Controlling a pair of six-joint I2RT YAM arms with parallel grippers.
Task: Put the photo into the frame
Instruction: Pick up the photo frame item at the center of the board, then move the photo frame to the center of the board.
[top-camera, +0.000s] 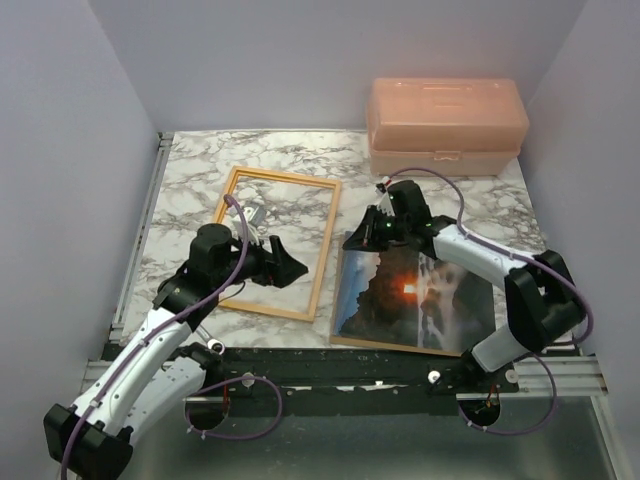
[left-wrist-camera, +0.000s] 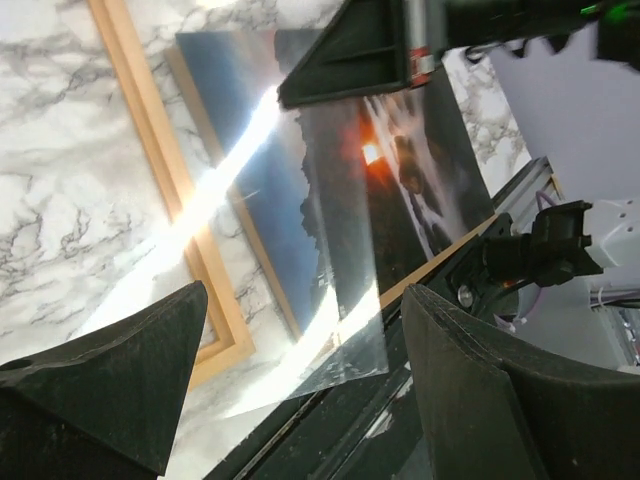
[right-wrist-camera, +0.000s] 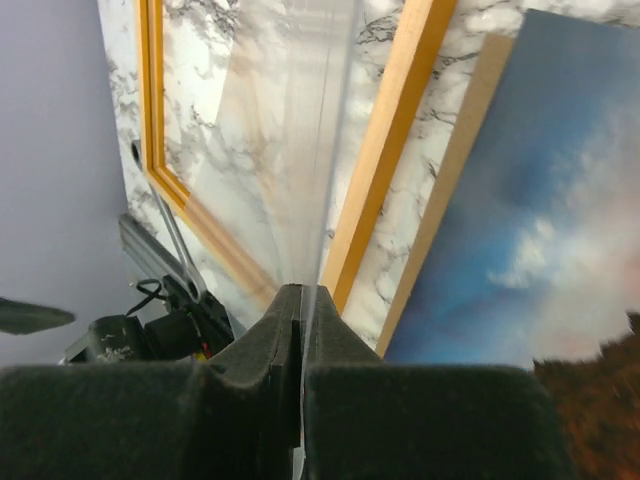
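Observation:
The orange wooden frame (top-camera: 325, 250) lies flat at centre left, empty. The photo (top-camera: 415, 295), with a red sun and dark rocks, lies face up to its right on a brown backing board (top-camera: 390, 345). My right gripper (top-camera: 365, 235) is shut on an edge of a clear transparent sheet (right-wrist-camera: 290, 150), which it holds tilted above the gap between the frame's rim (right-wrist-camera: 385, 160) and the photo (right-wrist-camera: 540, 220). My left gripper (top-camera: 290, 265) is open and empty over the frame's near right part. In the left wrist view the sheet (left-wrist-camera: 330, 340) glares over the photo (left-wrist-camera: 340, 180).
A pink translucent plastic box (top-camera: 445, 125) stands at the back right. Grey walls close in the marble table (top-camera: 190, 170) on three sides. A black rail (top-camera: 350, 365) runs along the near edge.

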